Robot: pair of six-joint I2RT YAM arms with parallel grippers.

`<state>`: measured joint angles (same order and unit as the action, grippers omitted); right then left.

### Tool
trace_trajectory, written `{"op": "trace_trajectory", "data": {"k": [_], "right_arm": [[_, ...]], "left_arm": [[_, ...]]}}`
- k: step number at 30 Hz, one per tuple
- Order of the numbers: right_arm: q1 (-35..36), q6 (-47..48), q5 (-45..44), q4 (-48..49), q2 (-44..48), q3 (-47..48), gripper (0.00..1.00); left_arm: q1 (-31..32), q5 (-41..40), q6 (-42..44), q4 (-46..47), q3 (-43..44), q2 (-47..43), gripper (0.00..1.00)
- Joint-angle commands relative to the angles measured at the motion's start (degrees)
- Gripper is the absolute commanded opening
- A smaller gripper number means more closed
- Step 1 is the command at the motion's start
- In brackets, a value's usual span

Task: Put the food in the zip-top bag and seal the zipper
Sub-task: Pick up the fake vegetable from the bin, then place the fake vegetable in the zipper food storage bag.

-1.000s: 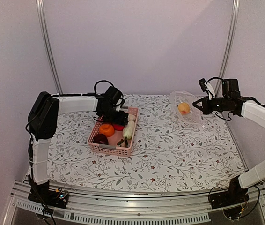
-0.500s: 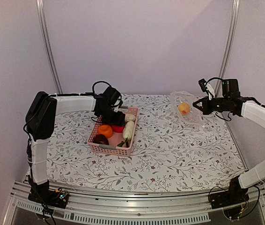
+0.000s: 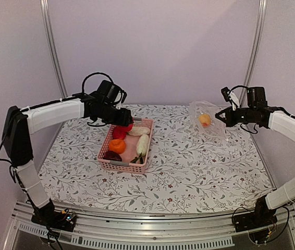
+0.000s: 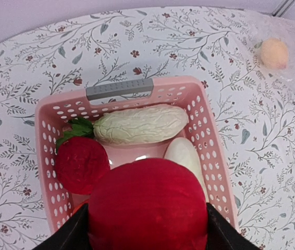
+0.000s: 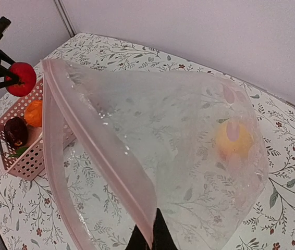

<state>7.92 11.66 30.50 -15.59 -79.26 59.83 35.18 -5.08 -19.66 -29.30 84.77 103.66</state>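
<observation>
Plainly, my left gripper (image 4: 147, 232) was closed on a round red toy fruit (image 4: 147, 200), a finger pinching each side, and held it in the air above the pink lattice plastic basket (image 4: 212, 172). The fruit looked light, hard and smooth. I judged a grip across its widest part safest, since a pinch off-centre could squirt it out.

My right gripper (image 5: 150, 237) was clamped tight on the large clear crinkly zip-top bag (image 5: 179, 120). It seemed to have one lip of the mouth, and it held the bag up at the far right of the flower-patterned table (image 3: 189, 166), well apart from the basket. The film looked thin, limp and slippery, apt to sag and fold. I reckoned the firmest place to take it was the pale pink zipper strip (image 5: 103, 151) along the mouth, which gaped toward the basket.

Inside the bag lay one yellow-orange toy peach (image 5: 233, 139). In the basket were a rough red berry-like piece with green leaves (image 4: 81, 164), two long white radish-like pieces (image 4: 139, 124), a small orange toy fruit (image 3: 118, 145) and a dark maroon one (image 3: 111, 155). The zipper was not sealed.
</observation>
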Motion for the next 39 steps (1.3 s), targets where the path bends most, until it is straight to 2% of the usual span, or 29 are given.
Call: {"op": "trace_trajectory", "data": {"k": [1, 10, 18, 24, 31, 39], "right_arm": [[0.3, 1.2, -2.3, -3.7, -1.4, 4.2, 0.0], [0.2, 5.4, -17.7, -10.3, -1.5, 12.4, 0.0], [-0.7, 5.0, -29.9, -12.6, -1.5, 21.5, 0.0], [-0.6, 4.7, -28.1, -14.3, -0.8, 24.3, 0.0], [3.9, 6.1, -22.2, -14.9, -0.4, 17.8, 0.0], [6.8, 5.0, -12.3, -15.5, -2.3, 14.5, 0.0]], "left_arm": [[2.1, -1.2, 1.1, 3.5, -3.3, -6.8, 0.59], [7.4, -1.6, 3.3, 11.5, -11.9, -17.8, 0.56], [8.6, -0.9, 2.7, 15.4, -17.4, -23.2, 0.55], [8.8, 0.2, 2.5, 17.5, -21.0, -25.9, 0.54], [10.4, 4.5, 1.3, 25.3, -22.9, -26.2, 0.53], [16.0, 10.1, 2.4, 35.9, -21.2, -23.8, 0.53]]}}
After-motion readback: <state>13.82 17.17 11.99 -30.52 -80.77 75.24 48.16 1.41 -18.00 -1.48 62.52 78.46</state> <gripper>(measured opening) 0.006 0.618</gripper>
